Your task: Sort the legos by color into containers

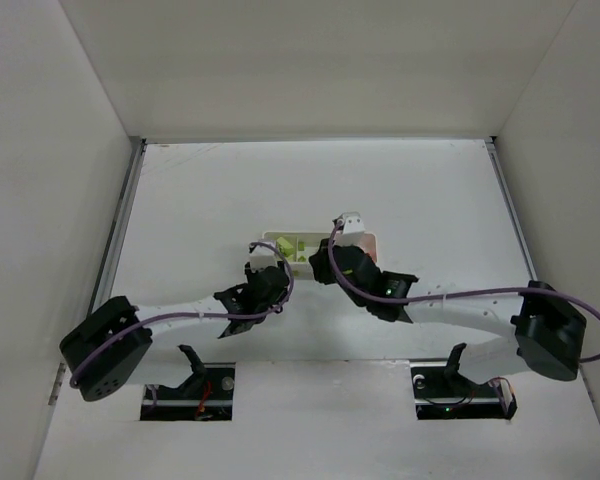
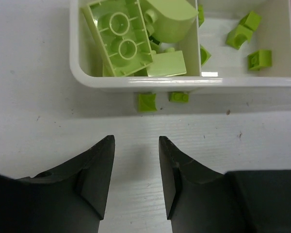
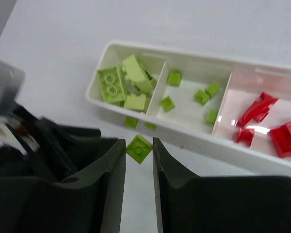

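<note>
A long white tray (image 3: 194, 134) has three compartments: big lime green legos (image 3: 117, 83) in the left one, small green legos (image 3: 202, 96) in the middle one, red legos (image 3: 255, 109) in the right one. My right gripper (image 3: 138, 140) is shut on a small green lego (image 3: 139, 147), held by its corners just in front of the tray's near wall. My left gripper (image 2: 136, 139) is open and empty over the table, close to the tray's near wall (image 2: 184, 82). Two tiny green legos (image 2: 147, 102) lie on the table against that wall.
In the top view both arms meet at the table's middle, the left gripper (image 1: 268, 276) and right gripper (image 1: 325, 262) side by side over the partly hidden tray (image 1: 280, 240). White walls enclose the table on the left, back and right.
</note>
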### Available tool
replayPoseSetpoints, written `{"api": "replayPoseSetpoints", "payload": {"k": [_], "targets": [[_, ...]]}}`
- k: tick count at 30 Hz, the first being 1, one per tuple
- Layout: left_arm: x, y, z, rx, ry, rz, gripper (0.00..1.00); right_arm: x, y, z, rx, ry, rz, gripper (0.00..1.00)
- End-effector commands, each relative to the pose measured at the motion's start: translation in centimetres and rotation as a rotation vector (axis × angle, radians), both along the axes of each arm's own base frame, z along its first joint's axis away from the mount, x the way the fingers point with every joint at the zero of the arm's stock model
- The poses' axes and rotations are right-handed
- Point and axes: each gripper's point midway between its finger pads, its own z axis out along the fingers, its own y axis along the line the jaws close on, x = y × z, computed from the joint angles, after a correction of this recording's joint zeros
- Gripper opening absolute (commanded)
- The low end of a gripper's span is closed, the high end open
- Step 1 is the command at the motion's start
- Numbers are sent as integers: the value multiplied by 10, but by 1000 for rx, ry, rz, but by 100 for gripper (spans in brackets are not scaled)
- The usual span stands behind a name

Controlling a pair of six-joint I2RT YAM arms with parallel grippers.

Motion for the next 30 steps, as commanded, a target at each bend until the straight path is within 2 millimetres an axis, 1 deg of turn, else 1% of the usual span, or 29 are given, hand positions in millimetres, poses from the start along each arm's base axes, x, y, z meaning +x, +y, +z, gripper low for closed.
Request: {"api": "replayPoseSetpoints", "payload": {"k": [1,3,5,7,8,10,12,15,19,22,27,28,30], "targets": [[15,-18,13,-29,-47,-7,39,25,2,6,-17,-25,-21,29],[17,-19,10,-23,-45,-3,39,39,6,1,-36,-27,-34,30],[20,-21,9,-32,-52,0,39,54,5,-8,-64,-25,-61,34],[21,-22,9,-39,-51,-2,39,60,3,-12,-65,-20,-80,45],[22,-22,9,-38,-52,-3,39,63,2,-10,-55,-21,-91,51],[23,-22,8,-28,-53,-7,39,62,1,-3,-32,-33,-92,61],[25,-22,6,-20,-52,-6,39,61,-2,5,-19,-52,-95,63],[28,-23,2,-7,-47,-9,39,49,-3,7,-7,-56,-80,63],[33,-25,-4,0,-42,-2,37,26,-1,0,0,-46,-40,56],[37,-26,-7,9,-43,7,34,9,-2,-10,4,-30,-25,51],[42,-25,-5,6,-52,24,30,-10,-5,-30,28,24,-27,43],[44,-24,-4,6,-59,29,28,-13,-4,-34,28,34,-24,42],[46,-23,-5,9,-60,33,22,-20,0,-42,28,50,-8,41]]}}
